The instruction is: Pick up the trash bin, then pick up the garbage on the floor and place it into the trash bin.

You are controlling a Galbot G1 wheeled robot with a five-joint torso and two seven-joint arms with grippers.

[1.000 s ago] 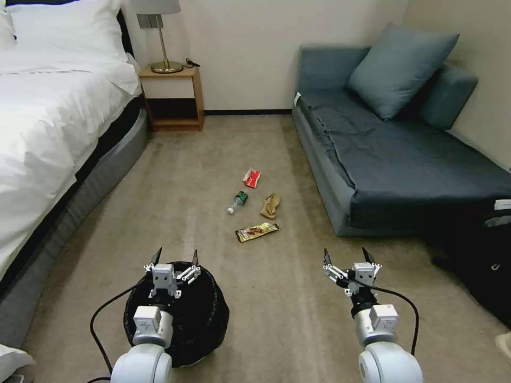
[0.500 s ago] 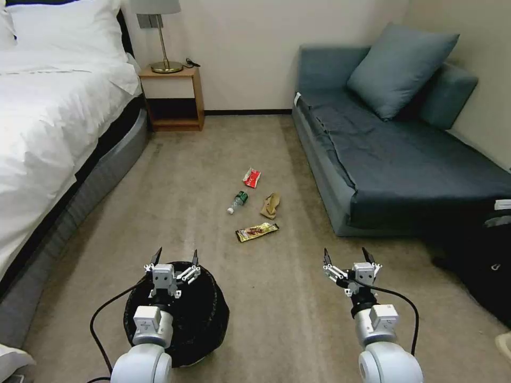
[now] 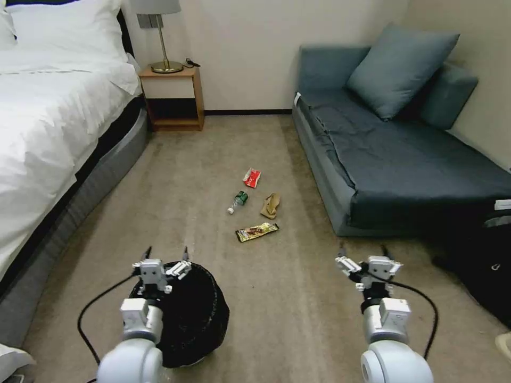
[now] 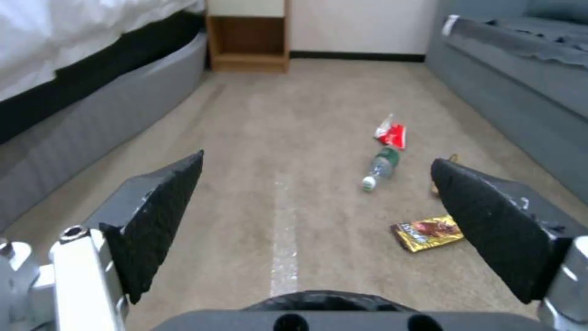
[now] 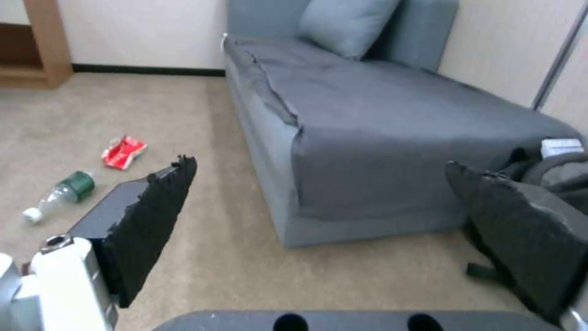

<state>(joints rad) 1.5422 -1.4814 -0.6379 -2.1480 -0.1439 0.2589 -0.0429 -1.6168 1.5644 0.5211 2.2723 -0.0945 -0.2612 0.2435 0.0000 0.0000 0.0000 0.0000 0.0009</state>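
Step one is in hand: left gripper (image 3: 166, 251) hangs spread over the trash bin (image 3: 197, 314) on the carpet, right gripper (image 3: 362, 249) spread beside, so I judge it must lower onto the rim, garbage (image 3: 257, 232) ahead.

- The left hand (image 3: 166, 250) now sits a bit more to the left, over the trash bin's (image 3: 205, 314) left edge.
- The right hand (image 3: 362, 249) now sits farther right.

You've got the trash bin (image 3: 186, 319) near-left under the left gripper (image 3: 166, 251); garbage (image 3: 254, 205) lies farther ahead, bed (image 3: 48, 122) left, sofa (image 3: 399, 159) right, nightstand (image 3: 173, 98) far.
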